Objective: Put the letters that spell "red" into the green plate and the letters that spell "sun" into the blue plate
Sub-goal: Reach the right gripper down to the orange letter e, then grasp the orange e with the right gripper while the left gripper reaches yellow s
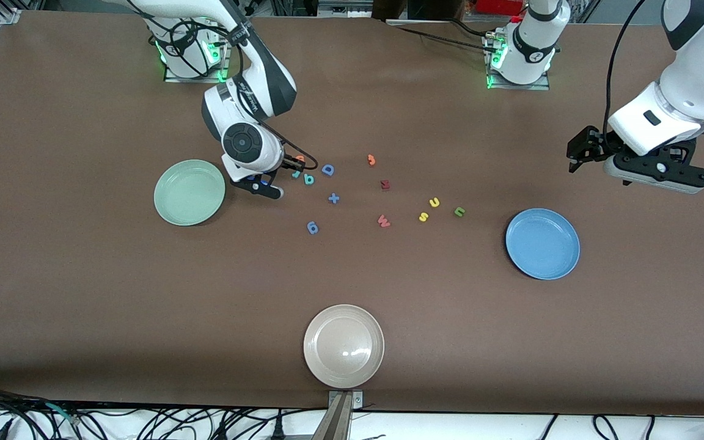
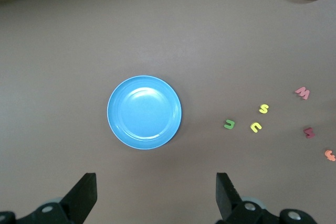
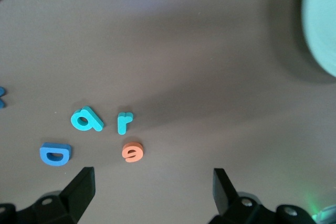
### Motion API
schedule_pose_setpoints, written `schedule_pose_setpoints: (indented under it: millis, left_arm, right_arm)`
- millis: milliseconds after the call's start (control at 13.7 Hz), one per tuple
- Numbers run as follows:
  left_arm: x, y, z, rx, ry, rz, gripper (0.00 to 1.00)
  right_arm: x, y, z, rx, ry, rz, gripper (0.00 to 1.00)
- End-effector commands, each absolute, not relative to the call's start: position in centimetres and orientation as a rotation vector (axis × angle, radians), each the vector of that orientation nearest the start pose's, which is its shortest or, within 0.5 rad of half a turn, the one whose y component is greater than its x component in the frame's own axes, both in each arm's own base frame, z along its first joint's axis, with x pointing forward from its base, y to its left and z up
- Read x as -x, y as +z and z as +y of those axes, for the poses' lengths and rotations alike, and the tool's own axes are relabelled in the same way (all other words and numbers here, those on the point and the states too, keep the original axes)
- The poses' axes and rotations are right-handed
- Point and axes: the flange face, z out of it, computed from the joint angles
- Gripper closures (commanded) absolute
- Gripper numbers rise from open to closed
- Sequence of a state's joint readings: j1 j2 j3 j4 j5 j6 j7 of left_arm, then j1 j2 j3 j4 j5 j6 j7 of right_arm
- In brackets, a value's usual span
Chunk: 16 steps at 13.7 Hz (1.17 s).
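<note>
left pincer (image 2: 152, 198) wide, above table near blue plate (image 2: 144, 112) | right pincer (image 3: 152, 192) wide, over orange "e" (image 3: 132, 151)

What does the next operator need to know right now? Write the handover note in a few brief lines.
Right gripper: jaws open, empty, low over the table between the green plate and the orange e, teal r and teal a.
Left gripper: jaws open, empty, waiting up near the blue plate.
Yellow s, yellow u and green n lie on the table, toward the blue plate.
Done: nothing; both plates hold no letters.
Left: all six letters.
</note>
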<state>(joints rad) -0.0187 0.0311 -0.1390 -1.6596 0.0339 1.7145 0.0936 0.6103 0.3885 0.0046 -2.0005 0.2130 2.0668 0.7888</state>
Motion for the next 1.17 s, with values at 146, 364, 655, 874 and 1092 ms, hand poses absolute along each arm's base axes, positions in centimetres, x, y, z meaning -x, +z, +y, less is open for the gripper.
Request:
schedule_pose_setpoints:
  millis: [146,364,655,874,1092]
  left_arm:
    - [-56.9,58.3,-8.7,3.070,-0.037,0.388,0.00]
    - [-56.9,58.3,-8.7,3.069,-0.037,0.386,0.00]
    - [-56.9,58.2,-8.4,3.067,-0.032,0.379,0.00]
    - [-57.0,57.9,-9.1,3.073,-0.028,0.395,0.00]
    - [-57.6,55.8,-11.7,3.078,0.021,0.460,0.00]
  right_arm:
    - [-44.1,21.5,34.6,3.073,0.534,0.535,0.01]
    - [-43.5,19.7,34.3,3.060,0.554,0.569,0.02]
    - [-42.6,18.4,35.1,2.995,0.645,0.640,0.02]
    - [-42.4,17.5,35.1,2.998,0.654,0.649,0.05]
    - [-42.3,17.0,35.1,2.999,0.655,0.655,0.09]
